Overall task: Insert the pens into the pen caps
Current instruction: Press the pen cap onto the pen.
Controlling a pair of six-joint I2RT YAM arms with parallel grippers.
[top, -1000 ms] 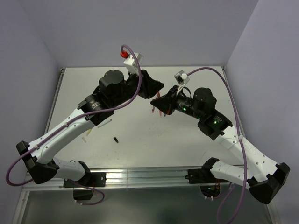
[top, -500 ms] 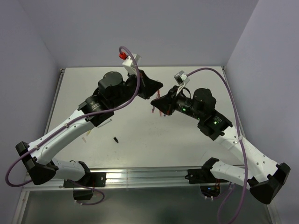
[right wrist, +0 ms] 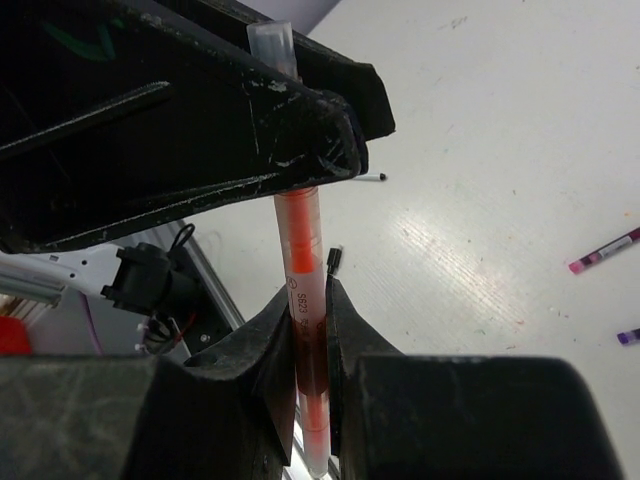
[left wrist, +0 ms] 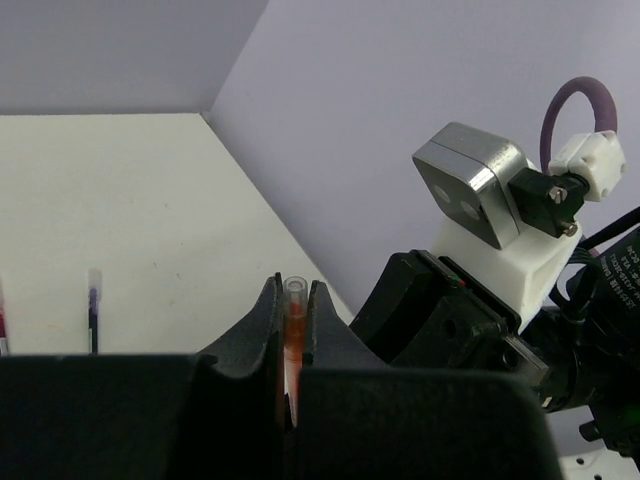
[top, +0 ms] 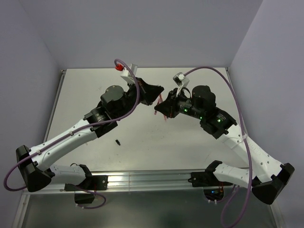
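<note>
Orange pen is held off the surface between your two hands: the right hand is clamped on its lower half, the left hand pinched tight higher up. A clear cap sits at its top; whether it is fully seated I cannot tell. A purple pen and a black cap lie loose, so most of the task looks left. No container is in view.

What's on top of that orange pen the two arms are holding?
A clear cap tops the orange pen. The left end effector, shut around the cap, covers where they join, so how deep the pen sits inside can't be seen.
</note>
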